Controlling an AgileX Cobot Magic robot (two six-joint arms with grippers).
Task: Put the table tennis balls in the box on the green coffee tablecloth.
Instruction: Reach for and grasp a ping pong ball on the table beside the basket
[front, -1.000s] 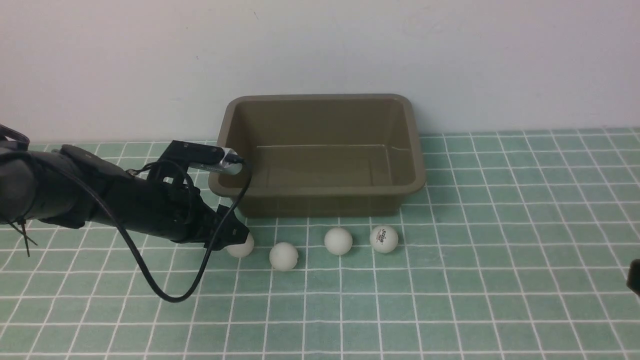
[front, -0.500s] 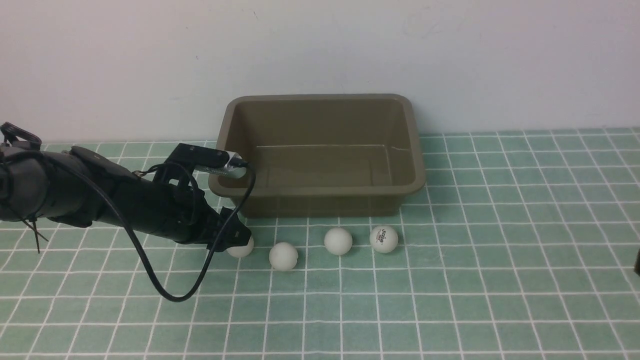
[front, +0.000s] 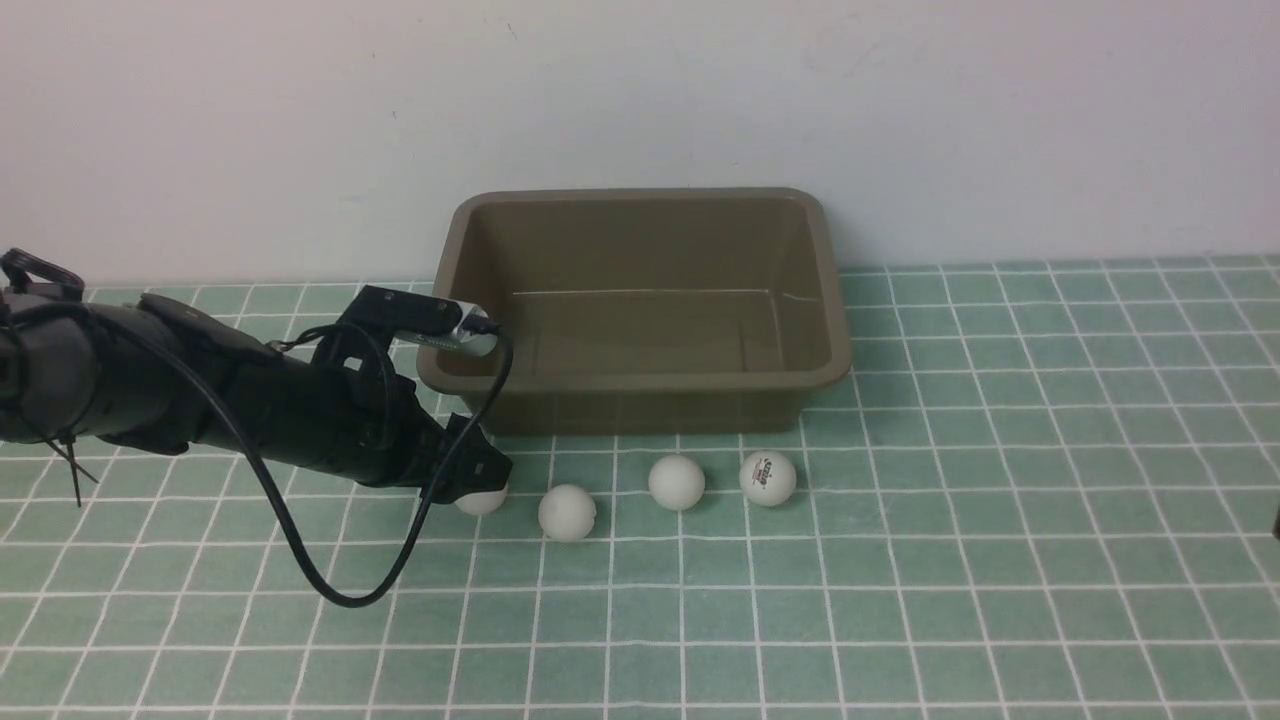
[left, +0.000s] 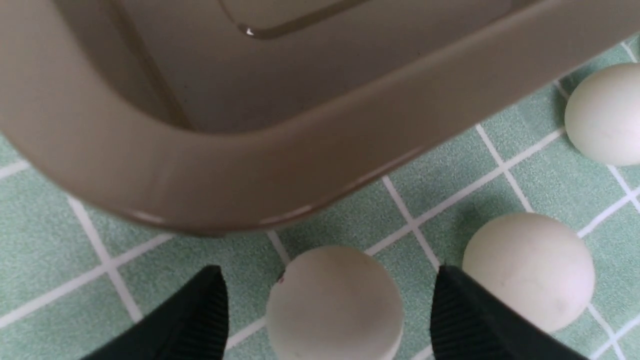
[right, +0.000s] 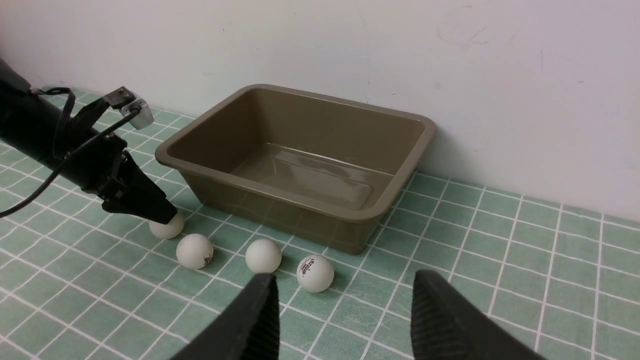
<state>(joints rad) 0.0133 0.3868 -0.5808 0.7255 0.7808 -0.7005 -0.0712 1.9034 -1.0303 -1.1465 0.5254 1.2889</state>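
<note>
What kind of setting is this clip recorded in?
Probably a staged robot test bench rather than a home: a green checked tablecloth against a bare white wall, an empty olive-brown box, and four table tennis balls lined up before it.

The box (front: 650, 405) is smooth, glossy olive-brown plastic. The table tennis balls (front: 677, 482) look matt white plastic. The green coffee tablecloth (front: 900, 600) looks finely grainy, matt cloth.

a lab-like robot test bench: gridded green tablecloth (front: 900, 600), bare white wall (front: 250, 120), cabled black arm (front: 250, 410).
</note>
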